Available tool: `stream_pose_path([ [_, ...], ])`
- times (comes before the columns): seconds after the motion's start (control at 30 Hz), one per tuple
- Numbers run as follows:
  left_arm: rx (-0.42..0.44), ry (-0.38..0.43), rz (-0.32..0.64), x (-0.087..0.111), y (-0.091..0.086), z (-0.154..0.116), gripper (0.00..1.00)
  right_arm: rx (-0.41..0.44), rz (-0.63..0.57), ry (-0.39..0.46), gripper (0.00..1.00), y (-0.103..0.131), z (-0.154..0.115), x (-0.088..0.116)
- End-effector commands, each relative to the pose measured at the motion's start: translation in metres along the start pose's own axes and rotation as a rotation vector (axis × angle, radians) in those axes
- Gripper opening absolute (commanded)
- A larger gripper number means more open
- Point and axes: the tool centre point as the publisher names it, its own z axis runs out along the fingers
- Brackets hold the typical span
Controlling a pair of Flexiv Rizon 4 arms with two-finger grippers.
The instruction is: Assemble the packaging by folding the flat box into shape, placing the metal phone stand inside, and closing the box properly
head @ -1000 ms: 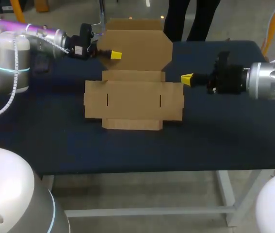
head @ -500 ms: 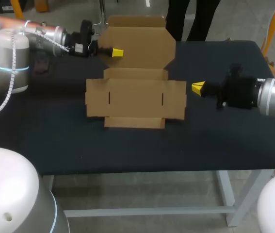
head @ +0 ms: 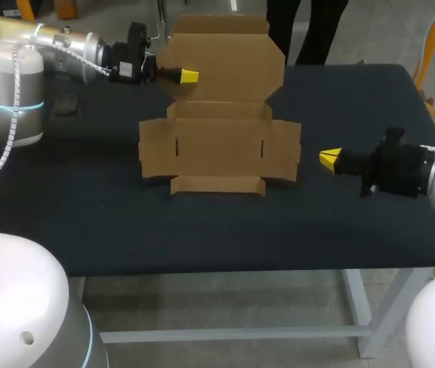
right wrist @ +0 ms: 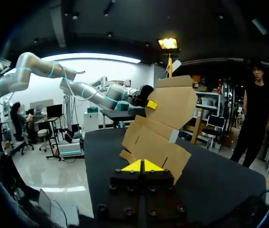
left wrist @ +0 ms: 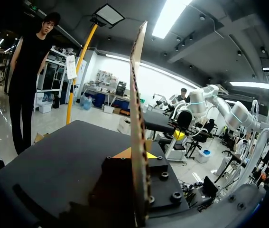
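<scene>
The brown cardboard box (head: 219,149) hangs unfolded over the middle of the table, its base and side flaps tilted. Its big lid flap (head: 221,69) is lifted at the back. My left gripper (head: 189,76) is shut on the lid's left part. In the left wrist view the lid (left wrist: 136,95) runs edge-on between the yellow tips of that gripper (left wrist: 136,154). My right gripper (head: 329,159) hovers shut and empty just right of the box's right flap. In the right wrist view its tips (right wrist: 143,166) meet, with the box (right wrist: 155,145) ahead. No metal phone stand is recognisable.
The dark table (head: 202,230) has bare room in front of the box and at both sides. A small dark object (head: 67,102), too dim to identify, sits at the far left under my left arm.
My left gripper has lifted the lid flap higher and a little to the right. My right gripper has drawn back to the right and toward the front, away from the box's right flap.
</scene>
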Motion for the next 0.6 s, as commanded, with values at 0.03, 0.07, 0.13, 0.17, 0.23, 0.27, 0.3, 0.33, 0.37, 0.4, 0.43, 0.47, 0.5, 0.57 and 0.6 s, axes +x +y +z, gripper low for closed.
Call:
stream_pose_path([
  [0.03, 0.0, -0.071, -0.001, 0.013, -0.005, 0.0, 0.0, 0.033, 0.007, 0.004, 0.0, -0.003, -0.005, 0.003],
  [0.07, 0.0, -0.072, -0.001, 0.015, -0.006, 0.001, 0.0, 0.035, 0.007, 0.006, 0.0, -0.004, -0.005, 0.004],
  [0.13, 0.0, -0.071, 0.0, 0.018, -0.009, 0.002, 0.0, 0.052, -0.004, 0.002, 0.0, -0.006, -0.006, 0.006],
  [0.17, -0.001, -0.07, 0.0, 0.02, -0.01, 0.002, 0.0, 0.054, -0.005, 0.002, 0.0, -0.006, -0.006, 0.007],
  [0.23, 0.002, -0.055, -0.001, 0.022, -0.013, 0.003, 0.0, 0.064, -0.008, 0.0, 0.0, -0.008, -0.005, 0.009],
  [0.27, 0.002, -0.054, -0.001, 0.024, -0.015, 0.003, 0.0, 0.068, -0.009, 0.0, 0.0, -0.009, -0.004, 0.01],
  [0.3, 0.002, -0.045, -0.002, 0.025, -0.016, 0.004, 0.0, 0.071, -0.008, 0.004, 0.0, -0.01, -0.004, 0.01],
  [0.33, 0.002, -0.038, -0.003, 0.027, -0.018, 0.004, 0.0, 0.072, -0.008, 0.005, 0.0, -0.011, -0.004, 0.01],
  [0.37, 0.002, -0.037, -0.004, 0.028, -0.02, 0.004, 0.0, 0.075, -0.008, 0.006, 0.0, -0.012, -0.003, 0.011],
  [0.4, 0.001, -0.031, -0.011, 0.029, -0.021, 0.005, 0.0, 0.077, -0.007, 0.006, 0.0, -0.013, -0.003, 0.011],
  [0.43, 0.004, -0.022, -0.021, 0.031, -0.022, 0.005, 0.0, 0.078, -0.006, 0.006, 0.0, -0.014, -0.003, 0.012],
  [0.47, 0.004, -0.017, -0.031, 0.031, -0.022, 0.005, 0.0, 0.082, -0.007, 0.005, 0.0, -0.014, -0.003, 0.013],
  [0.5, 0.005, -0.014, -0.044, 0.032, -0.023, 0.005, 0.0, 0.086, -0.01, 0.002, 0.0, -0.015, -0.003, 0.014],
  [0.57, 0.013, 0.008, -0.073, 0.032, -0.023, 0.004, 0.0, 0.096, -0.016, -0.004, 0.0, -0.016, -0.002, 0.017],
  [0.6, 0.012, 0.01, -0.084, 0.032, -0.023, 0.003, 0.0, 0.102, -0.021, -0.009, 0.0, -0.016, -0.001, 0.019],
])
